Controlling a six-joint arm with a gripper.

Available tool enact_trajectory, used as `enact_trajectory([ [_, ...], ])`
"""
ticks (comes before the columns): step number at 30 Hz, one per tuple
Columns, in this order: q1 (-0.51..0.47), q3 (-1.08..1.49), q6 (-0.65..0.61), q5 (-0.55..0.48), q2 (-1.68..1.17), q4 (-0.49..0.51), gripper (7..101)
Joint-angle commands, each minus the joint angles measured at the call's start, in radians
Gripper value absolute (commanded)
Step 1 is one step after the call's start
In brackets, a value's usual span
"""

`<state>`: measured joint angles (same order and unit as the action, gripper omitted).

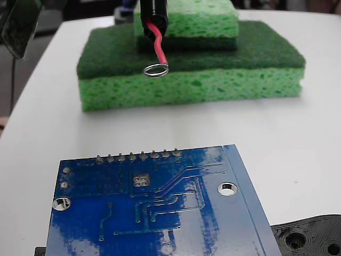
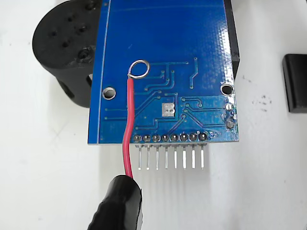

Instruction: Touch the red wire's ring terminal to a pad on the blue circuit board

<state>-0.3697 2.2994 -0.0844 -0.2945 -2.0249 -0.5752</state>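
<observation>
The blue circuit board (image 1: 160, 224) lies at the front of the white table in the fixed view, and it fills the top of the wrist view (image 2: 163, 38). Its small silvery square pad (image 1: 141, 180) (image 2: 168, 109) sits just inside the row of solder joints (image 1: 137, 157). The red wire (image 1: 158, 45) (image 2: 128, 129) comes out of a thick black sleeve (image 1: 154, 13) (image 2: 117, 203). Its ring terminal (image 1: 155, 70) (image 2: 139, 69) hangs in the air, high above the board and touching nothing. From the wrist, the ring lies up and left of the pad. No gripper fingers show.
Two stacked green sponges (image 1: 213, 85) stand behind the wire. A black perforated plastic piece (image 1: 311, 237) (image 2: 62, 43) lies under and beside the board. A black block (image 2: 294, 81) sits at the right edge. Header pins (image 2: 170, 157) stick out of the board's far edge.
</observation>
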Motion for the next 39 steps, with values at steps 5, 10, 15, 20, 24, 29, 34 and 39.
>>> enact_trajectory([
  [5,0.0,0.003,0.018,0.0,-0.011,0.018,100.3],
  [10,-0.028,0.074,-0.002,0.038,-0.106,-0.008,100.3],
  [15,-0.037,0.089,0.0,0.021,-0.091,0.011,100.3],
  [20,-0.034,0.075,-0.002,-0.005,-0.074,0.023,100.3],
  [24,0.005,0.012,0.006,0.015,-0.009,0.0,100.3],
  [29,-0.002,0.002,0.003,0.0,0.032,0.017,100.3],
  [34,0.0,-0.008,0.003,-0.003,0.057,0.028,100.3],
  [39,0.0,-0.018,0.003,-0.003,0.078,0.029,100.3],
])
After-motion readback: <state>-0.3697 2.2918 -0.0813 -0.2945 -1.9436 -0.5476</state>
